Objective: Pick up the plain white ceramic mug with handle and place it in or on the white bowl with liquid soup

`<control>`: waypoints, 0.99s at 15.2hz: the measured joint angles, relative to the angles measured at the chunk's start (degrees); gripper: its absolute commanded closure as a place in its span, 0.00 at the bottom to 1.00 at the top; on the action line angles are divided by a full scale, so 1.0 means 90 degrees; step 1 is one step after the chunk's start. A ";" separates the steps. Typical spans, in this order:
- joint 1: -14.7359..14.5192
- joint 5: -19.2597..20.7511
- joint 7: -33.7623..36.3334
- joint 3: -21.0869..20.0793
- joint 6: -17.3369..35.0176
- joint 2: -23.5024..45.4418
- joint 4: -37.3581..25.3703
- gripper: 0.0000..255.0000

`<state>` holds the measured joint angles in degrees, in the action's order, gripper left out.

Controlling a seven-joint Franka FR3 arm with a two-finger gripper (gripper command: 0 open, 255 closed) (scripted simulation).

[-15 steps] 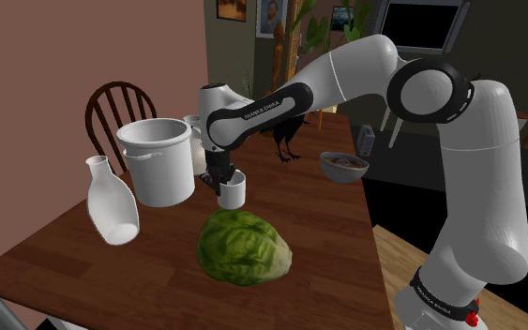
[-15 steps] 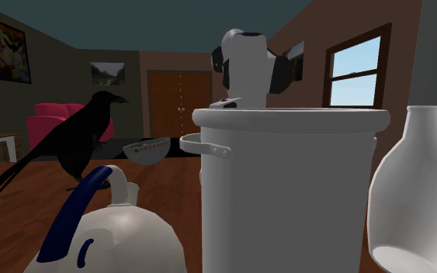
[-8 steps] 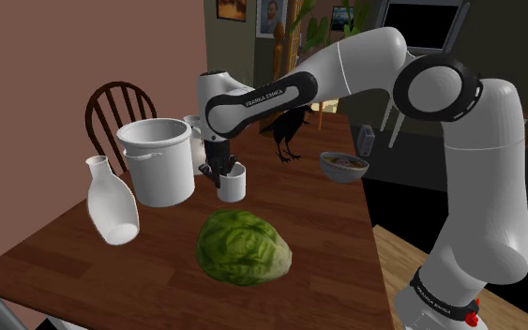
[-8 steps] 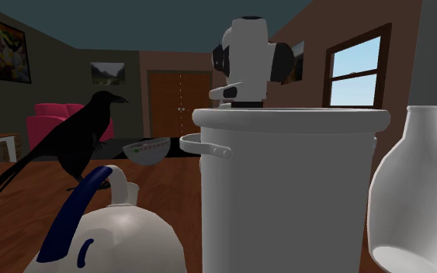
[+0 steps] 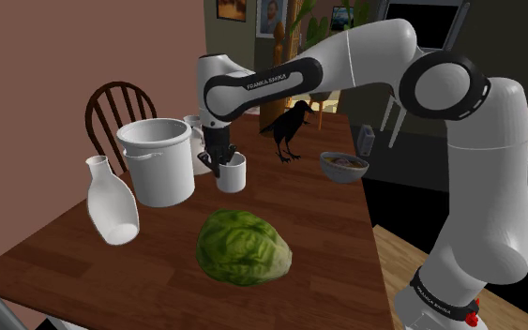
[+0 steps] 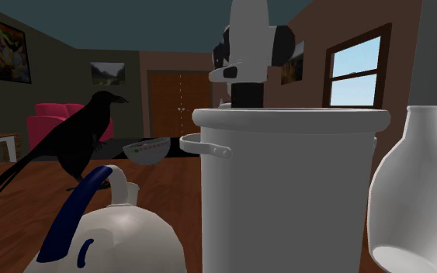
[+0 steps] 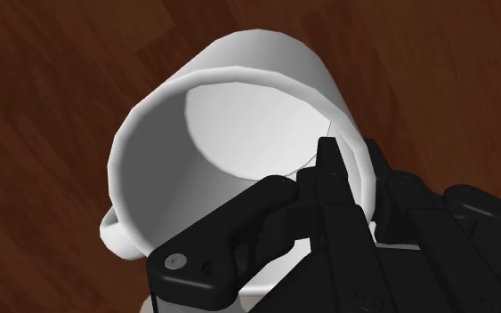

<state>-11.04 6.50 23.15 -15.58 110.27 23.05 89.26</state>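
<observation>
White mug (image 5: 232, 173) near the middle of the dark wooden tabletop (image 5: 158, 272), just beside the large white pot (image 5: 158, 159) and behind the green lettuce head (image 5: 243, 246) in the shoulder view. Upright, mouth upward, long axis close to vertical (a slight lean at most). Seemingly clear of the tabletop, though not certain from this angle.

Black gripper (image 5: 222, 167) reaching down from above onto the rim. In the wrist view, mug (image 7: 230, 116) seen mouth-on, bare white interior, wood grain all round it. Gripper (image 7: 355, 169) clamped on the wall: one of the fingers (image 7: 333, 169) inside the cup, the other outside, the wall pinched between.

Handle (image 7: 108, 233) only a small bulge at the rim's edge opposite the fingers, mostly cut off by the gripper body; hard to make out in the shoulder view.

Bowl (image 5: 343, 166) well apart from the mug, toward the shoulder view's right, beyond the black crow (image 5: 288, 127); contents too small to read.

In the second exterior view, arm (image 6: 249, 54) rising behind the pot (image 6: 286, 186), everything below the rim masked by the pot wall; bowl (image 6: 147, 150) in plain view between the crow (image 6: 77, 143) and the pot.
</observation>
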 measured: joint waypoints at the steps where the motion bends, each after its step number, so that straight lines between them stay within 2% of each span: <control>1: -0.0005 -0.0007 -0.0001 -0.0004 -0.0097 -0.0016 -0.0082 1.00; 15: -0.0043 -0.0060 -0.0051 -0.0038 -0.1219 -0.0147 -0.1081 1.00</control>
<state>-11.43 5.96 22.69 -15.92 99.31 21.73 79.53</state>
